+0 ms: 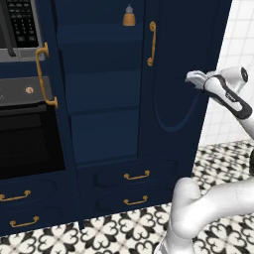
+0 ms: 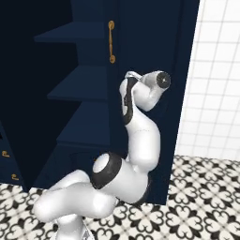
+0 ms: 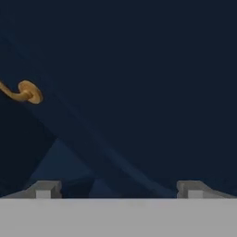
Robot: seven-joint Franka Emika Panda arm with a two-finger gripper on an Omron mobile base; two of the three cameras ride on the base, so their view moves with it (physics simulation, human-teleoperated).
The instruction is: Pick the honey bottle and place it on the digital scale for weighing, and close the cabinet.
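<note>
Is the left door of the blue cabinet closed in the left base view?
No, the left door of the cabinet stands swung open, so the inner shelves and a small orange bottle are exposed.

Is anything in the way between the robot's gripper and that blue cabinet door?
Nothing visible. The open gripper faces the cabinet door directly, with only dark blue panel ahead. The door's brass handle sits off to one side, not blocking it.

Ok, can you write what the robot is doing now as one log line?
gripper: open, holding nothing | facing right cabinet door | left door: open | orange bottle: on top shelf
</note>
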